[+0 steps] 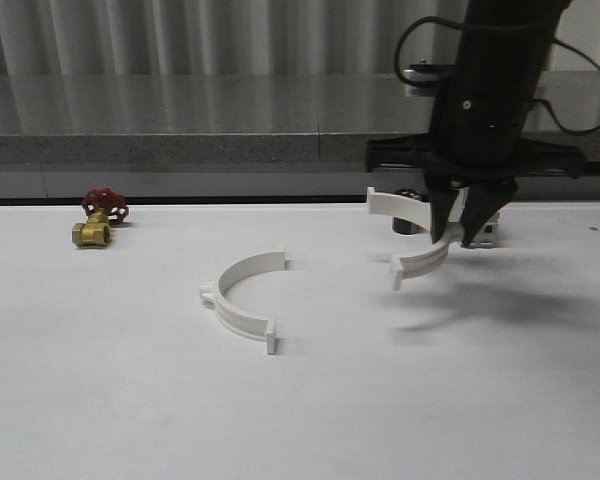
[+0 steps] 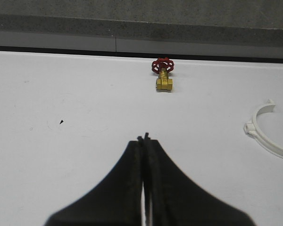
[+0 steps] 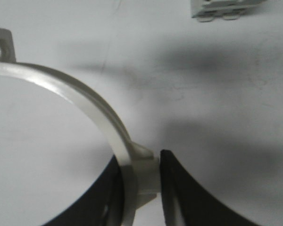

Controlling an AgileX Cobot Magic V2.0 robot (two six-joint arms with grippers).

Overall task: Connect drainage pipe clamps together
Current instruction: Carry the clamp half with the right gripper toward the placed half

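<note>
Front view: one clamp half (image 1: 242, 296) is seen lying flat on the desk (image 1: 120, 400), unattached. The second clamp half (image 1: 412, 232) is held by the right pincer (image 1: 460, 222), lifted clear of the desk, to the right of the lying half and apart from it.

Left wrist view: the left pincer (image 2: 145, 141) is closed on nothing; the lying half (image 2: 266, 132) is well apart from it.

Right wrist view: fingers (image 3: 177, 188) are clamped on the band's middle. Pick-up judged done; joining remains.
</note>
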